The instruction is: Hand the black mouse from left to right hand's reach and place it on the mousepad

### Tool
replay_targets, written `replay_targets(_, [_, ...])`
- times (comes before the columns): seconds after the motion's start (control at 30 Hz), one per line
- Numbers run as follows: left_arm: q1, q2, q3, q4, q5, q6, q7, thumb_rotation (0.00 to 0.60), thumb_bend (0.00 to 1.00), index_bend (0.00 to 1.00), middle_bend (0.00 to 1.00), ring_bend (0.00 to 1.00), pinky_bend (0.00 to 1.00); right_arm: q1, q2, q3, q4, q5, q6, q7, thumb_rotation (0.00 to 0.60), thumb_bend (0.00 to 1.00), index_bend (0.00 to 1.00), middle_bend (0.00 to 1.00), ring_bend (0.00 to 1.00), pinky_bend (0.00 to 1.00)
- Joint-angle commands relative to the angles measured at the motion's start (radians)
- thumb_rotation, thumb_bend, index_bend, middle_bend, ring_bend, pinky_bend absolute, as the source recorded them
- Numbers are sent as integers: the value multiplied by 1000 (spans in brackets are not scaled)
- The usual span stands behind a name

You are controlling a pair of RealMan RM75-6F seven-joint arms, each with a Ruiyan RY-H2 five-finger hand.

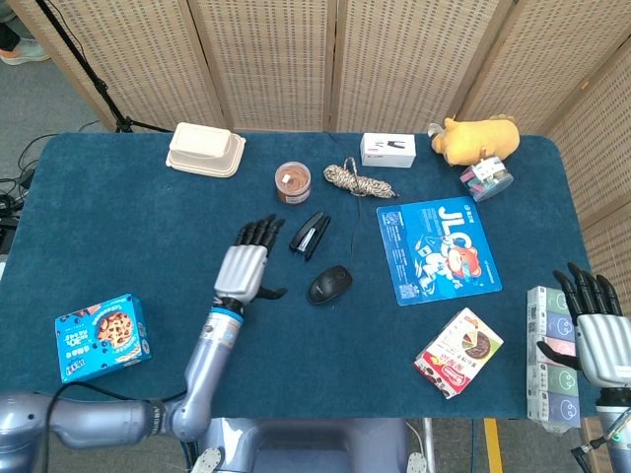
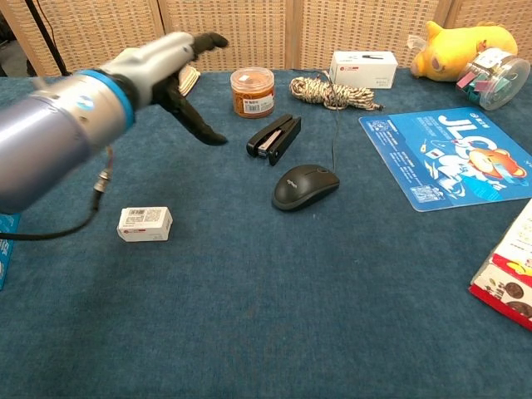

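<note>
Both hands empty | my left hand (image 1: pixel 242 271) fingers spread, apart from black computer mouse (image 1: pixel 329 285) | my right hand (image 1: pixel 595 330) spread.

1. Bright, even light fills both views; shadows on the table (image 1: pixel 148 227) are faint and soft.
2. No strong glare shows.
3. In the chest view the near left hand (image 2: pixel 170 71) is motion-blurred; the rest is sharp.

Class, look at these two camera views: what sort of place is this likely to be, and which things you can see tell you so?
Probably an indoor robot test or demo area, not a home. A blue-covered table stands before wicker folding screens, and unrelated items are spread out on it: a black mouse, a mousepad and a yellow plush toy.
</note>
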Motion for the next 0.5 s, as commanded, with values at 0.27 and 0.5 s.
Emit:
replay_targets(0.27, [271, 417, 173, -45, 372, 119, -349, 600, 57, 0, 0, 0, 0, 12, -30, -6, 12, 10, -30, -33, 600, 0, 0, 0, 0, 0])
replay_targets(0.5, [402, 546, 225, -11, 425, 187, -538, 600, 58, 0, 0, 0, 0, 74, -42, -7, 6, -16, -111, -30, 600, 0, 0, 0, 0, 0])
